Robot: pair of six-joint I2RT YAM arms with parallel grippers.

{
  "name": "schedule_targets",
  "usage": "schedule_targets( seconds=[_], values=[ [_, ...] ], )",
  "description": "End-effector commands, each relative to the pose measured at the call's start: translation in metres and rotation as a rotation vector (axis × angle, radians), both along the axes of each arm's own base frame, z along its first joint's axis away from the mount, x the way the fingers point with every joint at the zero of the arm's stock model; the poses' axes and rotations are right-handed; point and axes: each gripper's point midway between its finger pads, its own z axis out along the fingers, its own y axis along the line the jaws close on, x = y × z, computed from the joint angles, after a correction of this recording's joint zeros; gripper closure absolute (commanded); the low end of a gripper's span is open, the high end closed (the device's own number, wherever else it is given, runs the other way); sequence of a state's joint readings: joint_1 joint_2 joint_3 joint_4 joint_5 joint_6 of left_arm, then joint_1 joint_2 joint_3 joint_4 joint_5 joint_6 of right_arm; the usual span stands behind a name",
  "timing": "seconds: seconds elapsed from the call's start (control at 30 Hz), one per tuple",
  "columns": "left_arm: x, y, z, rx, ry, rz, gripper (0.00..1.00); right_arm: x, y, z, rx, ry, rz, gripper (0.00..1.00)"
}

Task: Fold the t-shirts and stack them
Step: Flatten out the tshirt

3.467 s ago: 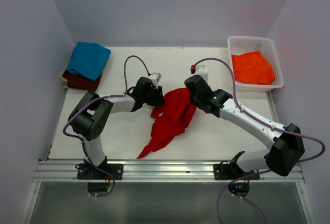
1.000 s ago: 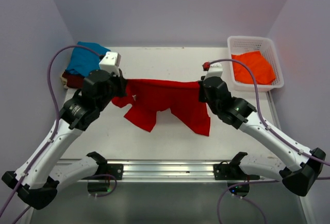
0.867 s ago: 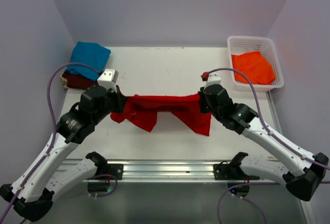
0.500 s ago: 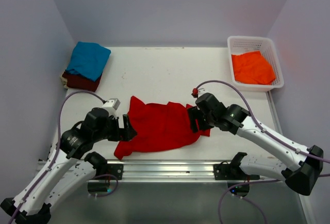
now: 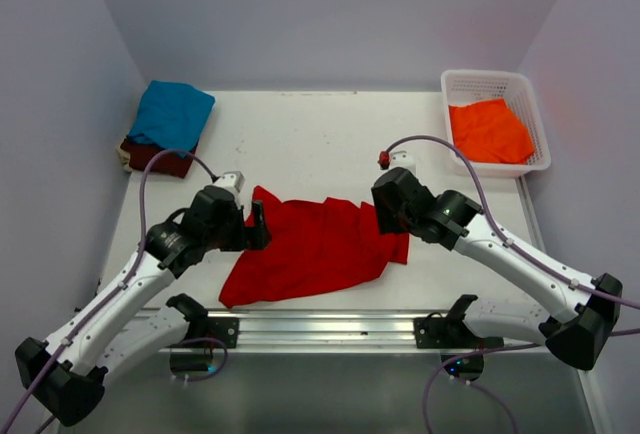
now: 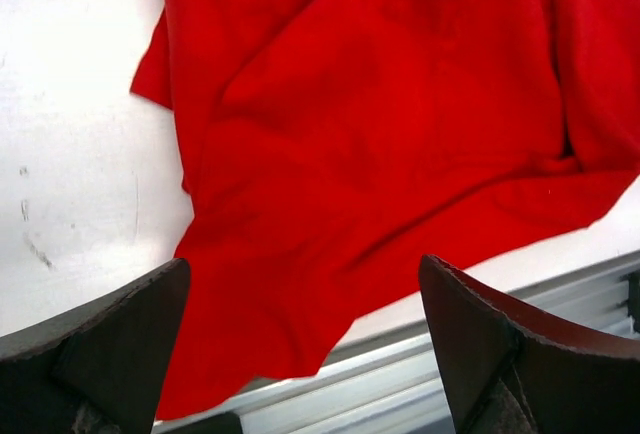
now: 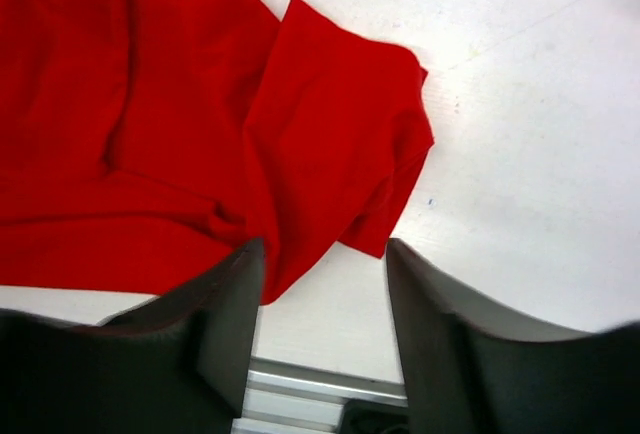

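Both jaws have lifted off the red t-shirt, now spread on the surface, and gape empty, left jaws above its left edge, right jaws above its right sleeve.

no readable text, no labels, brands, numbers or signs on anything in view
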State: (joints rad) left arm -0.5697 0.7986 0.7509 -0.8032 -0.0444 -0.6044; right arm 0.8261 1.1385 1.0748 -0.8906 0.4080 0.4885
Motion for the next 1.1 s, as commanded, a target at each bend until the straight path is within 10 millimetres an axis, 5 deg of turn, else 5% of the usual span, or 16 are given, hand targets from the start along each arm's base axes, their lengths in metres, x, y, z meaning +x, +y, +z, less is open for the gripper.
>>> schedule_targets(
  seconds=[0.0, 0.2, 0.3, 0.6, 0.77, 0.87, 0.9, 1.0, 1.07],
  values=[
    [0.051, -0.018, 0.031, -0.031, -0.162, 0.019, 0.0, 0.016, -0.003, 0.007, 0.013, -0.079, -0.069, 0.54],
    [0.108, -0.039, 0.028, 0.036, -0.226, 0.016, 0.03, 0.022, -0.002, 0.01, 0.028, -0.109, -0.088, 0.65],
    [0.13, -0.051, 0.006, 0.081, -0.185, 0.001, 0.05, 0.024, 0.0, 0.009, 0.04, -0.113, -0.09, 0.69],
    [0.16, -0.072, -0.057, 0.143, -0.096, -0.059, 0.15, 0.023, -0.004, 0.005, 0.054, -0.118, -0.099, 0.87],
    [0.172, -0.084, -0.066, 0.124, -0.13, -0.102, 0.21, 0.023, -0.004, 0.001, 0.056, -0.111, -0.102, 0.96],
    [0.177, -0.086, -0.069, 0.134, -0.134, -0.113, 0.43, 0.023, -0.004, 0.001, 0.059, -0.11, -0.102, 0.99],
    [0.177, -0.087, -0.069, 0.131, -0.13, -0.118, 0.69, 0.024, -0.004, 0.001, 0.058, -0.111, -0.103, 0.99],
    [0.176, -0.091, -0.053, 0.105, -0.14, -0.115, 1.0, 0.025, -0.005, 0.0, 0.05, -0.111, -0.105, 1.0],
    [0.173, -0.089, -0.037, 0.102, -0.145, -0.098, 1.0, 0.025, -0.005, -0.001, 0.046, -0.11, -0.105, 1.0]
  ],
)
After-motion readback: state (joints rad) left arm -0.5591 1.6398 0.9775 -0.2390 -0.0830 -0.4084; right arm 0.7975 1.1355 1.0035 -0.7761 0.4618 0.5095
